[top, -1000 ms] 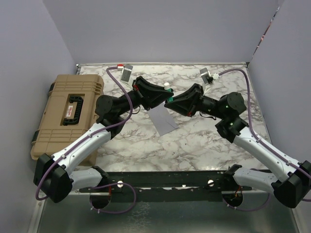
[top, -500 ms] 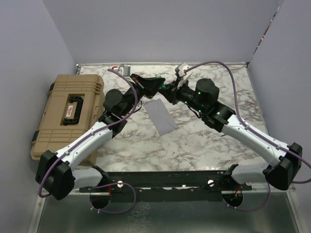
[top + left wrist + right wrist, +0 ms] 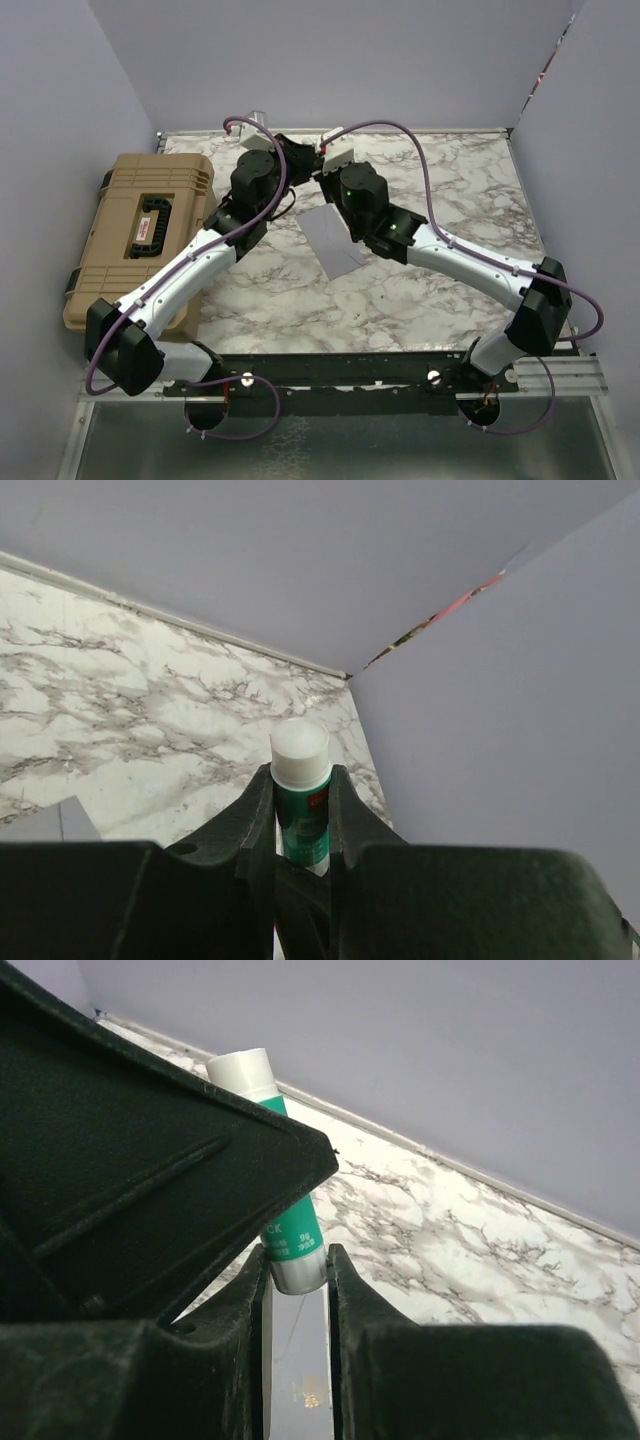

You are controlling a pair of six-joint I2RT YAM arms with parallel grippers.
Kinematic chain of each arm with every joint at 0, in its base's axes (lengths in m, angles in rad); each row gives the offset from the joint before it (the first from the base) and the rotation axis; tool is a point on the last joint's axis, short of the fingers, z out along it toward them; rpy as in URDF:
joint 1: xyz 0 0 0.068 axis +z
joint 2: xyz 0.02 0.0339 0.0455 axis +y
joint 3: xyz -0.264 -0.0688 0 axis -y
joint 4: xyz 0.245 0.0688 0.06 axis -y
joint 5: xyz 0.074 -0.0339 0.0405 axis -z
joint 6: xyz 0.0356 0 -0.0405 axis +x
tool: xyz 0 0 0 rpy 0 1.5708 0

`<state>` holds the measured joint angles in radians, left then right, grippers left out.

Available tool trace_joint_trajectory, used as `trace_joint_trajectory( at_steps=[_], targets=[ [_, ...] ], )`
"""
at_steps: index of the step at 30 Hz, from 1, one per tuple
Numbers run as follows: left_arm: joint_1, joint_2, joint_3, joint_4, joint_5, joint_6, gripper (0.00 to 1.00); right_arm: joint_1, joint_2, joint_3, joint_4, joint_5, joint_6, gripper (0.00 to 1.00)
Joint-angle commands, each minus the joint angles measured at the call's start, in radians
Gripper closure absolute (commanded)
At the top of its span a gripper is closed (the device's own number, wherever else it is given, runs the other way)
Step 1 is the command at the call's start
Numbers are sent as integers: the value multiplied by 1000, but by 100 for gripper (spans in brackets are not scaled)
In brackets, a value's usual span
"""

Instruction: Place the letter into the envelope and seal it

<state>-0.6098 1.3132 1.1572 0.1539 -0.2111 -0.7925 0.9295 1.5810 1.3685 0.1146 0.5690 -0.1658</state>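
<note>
— What is the left gripper (image 3: 300, 780) doing?
— Its two matte black fingers are clamped on a green cylindrical glue stick (image 3: 301, 820) with a smooth round white cap. The cap stands clear above the fingertips.
— And the right gripper (image 3: 296, 1265)?
— It meets the left one nose to nose. Its fingers are closed on the pale base of that stick. In the right wrist view the angular black shell of the left gripper hides the middle of the tube.
— Where does the flat light-grey paper envelope (image 3: 335, 243) lie?
— On the table, just on the near side of the two grippers. It is a smooth rectangle turned at a slant, and neither gripper touches it. Its far right corner sits under the right arm.
— What is beneath it?
— A glossy white marble-patterned table (image 3: 300, 300) with grey veins. At its left edge rests a tan ribbed hard-plastic case (image 3: 110, 230) with a black handle. Behind everything stands a plain matte lavender wall (image 3: 330, 60).
</note>
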Motion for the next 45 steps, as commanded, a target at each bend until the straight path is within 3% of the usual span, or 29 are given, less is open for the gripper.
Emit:
trace_joint_trajectory(
  at_steps=[1, 3, 5, 8, 14, 20, 24, 29, 38, 42, 45],
  targets=[
    [-15, -24, 4, -23, 34, 56, 100, -22, -7, -10, -204, -24, 92, 66],
    [4, -31, -27, 15, 122, 84, 100, -26, -66, -39, -225, -199, 143, 40],
    [49, -43, -68, 76, 256, 95, 100, -29, -125, -69, -241, -365, 193, 32],
    [132, -63, -140, 253, 499, 83, 100, -34, -207, -140, -226, -528, 276, 29],
    [224, -53, -175, 369, 860, 115, 100, -41, -375, -367, 15, -717, 488, 29],
    [236, -67, -227, 584, 1110, 51, 100, -43, -491, -503, 167, -684, 619, 29],
    [234, -83, -230, 645, 1208, 43, 100, -43, -561, -588, 286, -636, 686, 30],
    [227, -111, -237, 682, 1283, 65, 100, -43, -608, -648, 336, -469, 724, 27],
    [168, -114, -232, 685, 1307, 75, 100, -43, -517, -509, 311, -707, 575, 28],
    [131, -112, -231, 685, 1296, 80, 100, -43, -488, -469, 317, -709, 552, 36],
    [124, -114, -229, 685, 1277, 68, 100, -43, -469, -441, 301, -730, 540, 52]
  ],
)
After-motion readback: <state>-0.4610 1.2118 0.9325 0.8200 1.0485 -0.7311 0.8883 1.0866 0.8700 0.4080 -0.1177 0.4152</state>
